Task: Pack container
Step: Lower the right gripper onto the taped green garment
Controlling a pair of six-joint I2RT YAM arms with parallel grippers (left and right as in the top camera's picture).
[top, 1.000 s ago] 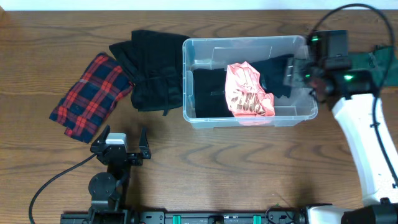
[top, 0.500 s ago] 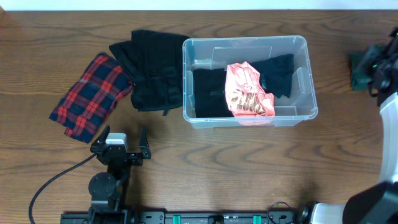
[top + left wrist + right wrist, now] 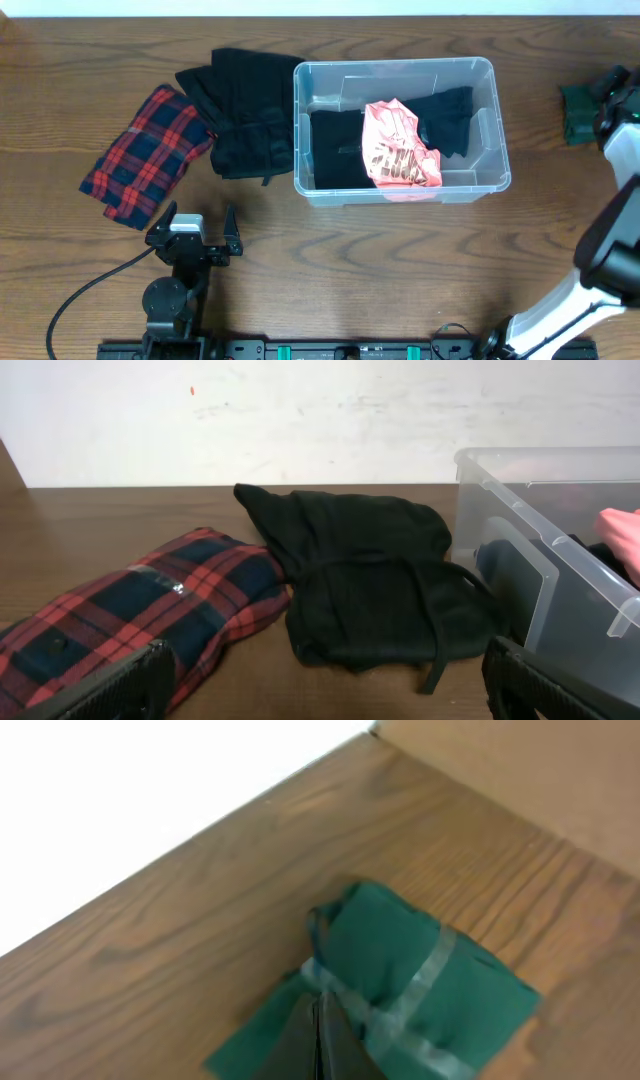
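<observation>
The clear container [image 3: 400, 65] stands in the middle of the table, and its wall [image 3: 560, 590] shows at the right of the left wrist view. A pink garment [image 3: 400, 145] and black clothes [image 3: 335, 150] lie inside it. At the far right, my right gripper [image 3: 608, 90] is over a folded green cloth [image 3: 577, 105]. In the right wrist view its fingers [image 3: 318, 1010] are pressed together above the green cloth [image 3: 420, 970]. My left gripper [image 3: 197, 228] rests open near the front edge, and the left gripper [image 3: 320, 680] holds nothing.
A pile of black clothes [image 3: 245, 110] [image 3: 370, 570] lies against the container's left side. A red and blue plaid garment [image 3: 145, 155] [image 3: 130, 610] lies left of that. A cable [image 3: 90, 285] runs from the left arm's gripper end.
My right arm swung from the container's right wall out over the green cloth at the far right, and its jaws closed there. The left arm and the clothes have not moved.
</observation>
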